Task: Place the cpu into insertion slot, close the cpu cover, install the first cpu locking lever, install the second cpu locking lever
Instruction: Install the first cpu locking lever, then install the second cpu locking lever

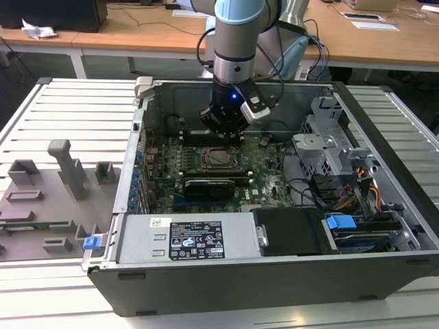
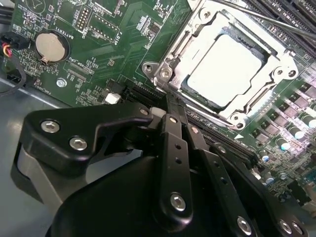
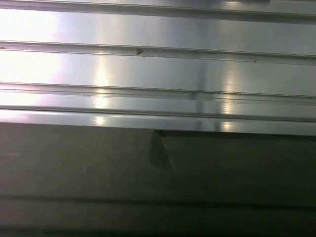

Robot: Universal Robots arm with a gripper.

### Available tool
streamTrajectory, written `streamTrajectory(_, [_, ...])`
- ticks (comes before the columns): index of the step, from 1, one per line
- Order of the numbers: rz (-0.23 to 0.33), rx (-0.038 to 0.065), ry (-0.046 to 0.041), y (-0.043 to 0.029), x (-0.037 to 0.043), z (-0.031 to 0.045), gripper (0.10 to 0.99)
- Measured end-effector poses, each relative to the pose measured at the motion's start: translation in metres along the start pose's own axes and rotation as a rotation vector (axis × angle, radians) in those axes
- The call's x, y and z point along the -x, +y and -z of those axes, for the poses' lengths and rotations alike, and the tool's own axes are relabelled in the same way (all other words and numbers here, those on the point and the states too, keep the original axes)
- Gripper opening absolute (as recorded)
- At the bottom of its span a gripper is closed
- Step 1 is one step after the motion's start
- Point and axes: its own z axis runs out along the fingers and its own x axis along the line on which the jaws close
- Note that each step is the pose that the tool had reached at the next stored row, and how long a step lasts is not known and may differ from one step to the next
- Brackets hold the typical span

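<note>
One chip: flat pale silver-grey square cpu (image 2: 229,69) sits in the dark socket, upper right of the second wrist view.
Cover: thin shiny metal cpu cover frame (image 2: 270,89) lies around it.
Gripper: black jointed metal gripper (image 2: 170,106), fingers clenched together, empty, beside the socket's corner.
Board: green motherboard (image 2: 98,54).

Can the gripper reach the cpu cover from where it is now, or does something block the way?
Probably yes. In the second wrist view the gripper sits just beside the cpu cover, which lies over the cpu, with nothing between them. The exterior view shows the case open on top.
</note>
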Motion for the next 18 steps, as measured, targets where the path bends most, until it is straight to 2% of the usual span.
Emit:
streamTrajectory(4, [0.000, -0.002, -0.0001, 0.0005, 0.0001, -0.0014, 0.110])
streamTrajectory(6, [0.000, -0.003, -0.0002, 0.0005, 0.0002, 0.0071, 0.110])
streamTrajectory(7, [0.000, -0.004, -0.0003, 0.0005, 0.0003, 0.0081, 0.110])
streamTrajectory(16, [0.000, -0.004, 0.0000, -0.0068, 0.0000, 0.0082, 0.110])
streamTrajectory(18, [0.000, -0.004, -0.0001, -0.0107, -0.0001, 0.0081, 0.110])
